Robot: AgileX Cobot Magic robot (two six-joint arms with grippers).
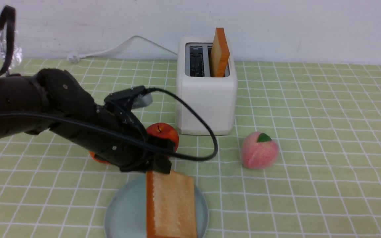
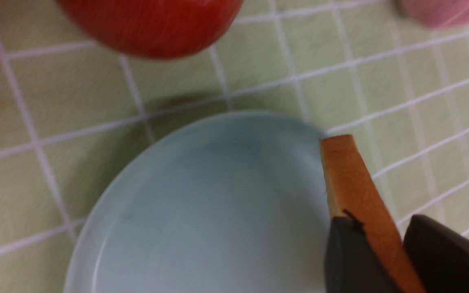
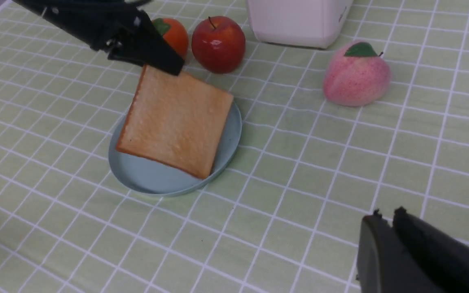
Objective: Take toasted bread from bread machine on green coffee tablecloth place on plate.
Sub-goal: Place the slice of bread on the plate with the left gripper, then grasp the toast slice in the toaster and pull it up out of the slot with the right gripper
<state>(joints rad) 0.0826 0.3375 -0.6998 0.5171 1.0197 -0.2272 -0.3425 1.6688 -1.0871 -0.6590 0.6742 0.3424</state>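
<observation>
My left gripper (image 1: 159,168) is opening on the far edge of one toasted bread slice (image 1: 170,205), still tilted over the pale blue-grey plate (image 1: 124,211). In the left wrist view the black fingers (image 2: 348,252) are around the orange-brown crust (image 2: 350,179) above the plate (image 2: 202,211). The right wrist view shows the slice (image 3: 173,122) lying low across the plate (image 3: 157,181); I cannot tell if it touches. A second slice (image 1: 219,53) stands in the right slot of the white bread machine (image 1: 207,99) on the green tablecloth (image 1: 326,132). My right gripper (image 3: 387,215) is shut, empty, above the cloth.
A red apple (image 1: 164,134) and a persimmon (image 3: 175,34) sit just behind the plate, close to my left gripper. A pink peach (image 1: 260,150) lies right of the plate, in front of the toaster. The toaster's white cord (image 1: 117,46) runs along the back wall.
</observation>
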